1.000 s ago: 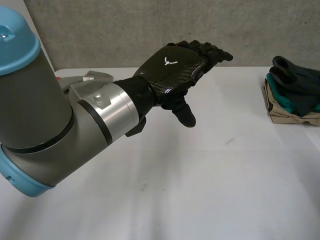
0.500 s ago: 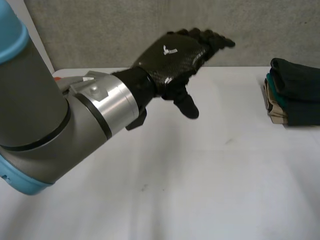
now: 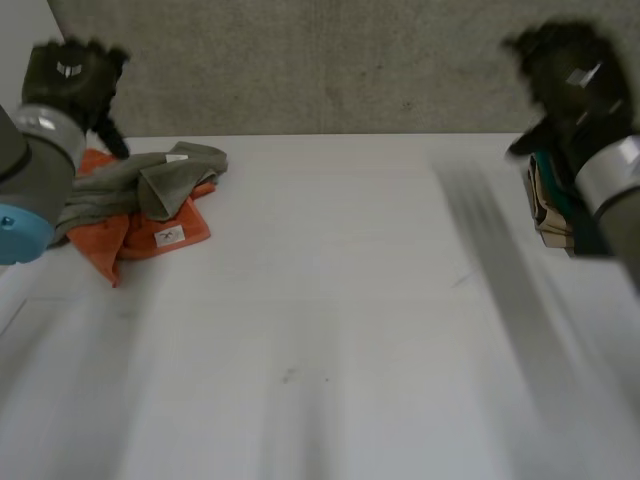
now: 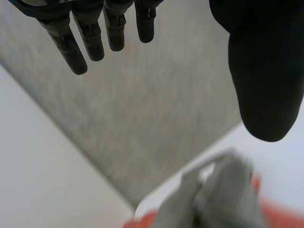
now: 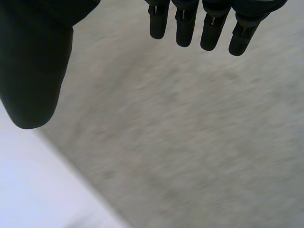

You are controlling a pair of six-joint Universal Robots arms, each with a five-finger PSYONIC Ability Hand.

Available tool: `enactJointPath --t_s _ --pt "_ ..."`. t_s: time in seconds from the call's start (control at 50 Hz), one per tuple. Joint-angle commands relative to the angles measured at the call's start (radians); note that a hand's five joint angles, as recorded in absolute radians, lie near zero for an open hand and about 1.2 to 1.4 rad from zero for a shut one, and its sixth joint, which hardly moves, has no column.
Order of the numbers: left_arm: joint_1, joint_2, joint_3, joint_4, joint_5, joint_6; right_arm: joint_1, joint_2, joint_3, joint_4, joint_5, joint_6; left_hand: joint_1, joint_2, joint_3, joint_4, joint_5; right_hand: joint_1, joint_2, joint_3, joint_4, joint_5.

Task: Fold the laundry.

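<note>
A crumpled heap of laundry lies at the table's far left: a grey-green cloth (image 3: 150,178) on top of an orange cloth (image 3: 150,232). My left hand (image 3: 72,78) is raised above and behind that heap, fingers (image 4: 76,45) straight and spread from the thumb (image 4: 263,80), holding nothing; the grey-green cloth (image 4: 223,199) lies below it. My right hand (image 3: 572,75) is raised at the far right, above a stack of folded clothes (image 3: 548,205). Its fingers (image 5: 211,26) and thumb (image 5: 33,71) are spread and empty.
The white table (image 3: 330,320) runs to a grey wall (image 3: 330,60) at the back. The folded stack sits near the table's right edge, partly behind my right arm (image 3: 612,190).
My left arm has swung from the middle of the table out to the far left, uncovering the cloth heap. My right hand has come up from the folded stack.
</note>
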Motion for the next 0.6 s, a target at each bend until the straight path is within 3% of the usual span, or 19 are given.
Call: enactJointPath --t_s 0.02,0.16,0.36,0.44,0.5,0.58,0.6 --pt "0.114 -0.27 0.088 0.159 0.068 0.153 0.014 0.008 0.194 -0.003 0.002 -0.061 0.007 -0.034 -0.035 -0.029 -0.049 -0.053 -0.038 -0.037 -0.037 -0.047" --pt "0.154 -0.538 0.264 0.274 0.175 0.198 0.017 0.025 0.235 -0.089 -0.035 -0.142 0.026 -0.016 -0.017 -0.011 -0.031 -0.053 -0.038 -0.037 -0.037 -0.047" --pt "0.171 -0.78 0.531 0.279 0.236 0.202 0.006 0.063 0.226 -0.1 -0.027 -0.225 0.125 0.084 0.083 0.089 0.069 -0.053 -0.038 -0.037 -0.037 -0.047" --pt "0.166 -0.865 0.643 0.277 0.259 0.202 0.006 0.063 0.224 -0.1 -0.024 -0.233 0.398 0.356 0.355 0.361 0.341 -0.053 -0.038 -0.037 -0.037 -0.047" --pt "0.151 -0.9 0.705 0.28 0.252 0.202 0.006 0.06 0.221 -0.102 -0.021 -0.234 1.192 1.15 1.149 1.155 1.135 -0.053 -0.038 -0.037 -0.037 -0.047" --pt "0.113 -0.893 0.733 0.329 0.194 0.201 0.003 0.062 0.214 -0.102 -0.018 -0.233 1.229 1.187 1.186 1.193 1.173 -0.053 -0.038 -0.037 -0.037 -0.047" --pt "0.09 -0.858 0.722 0.354 0.143 0.198 0.0 0.062 0.209 -0.1 -0.015 -0.23 1.229 1.187 1.186 1.193 1.173 -0.053 -0.038 -0.037 -0.037 -0.047"
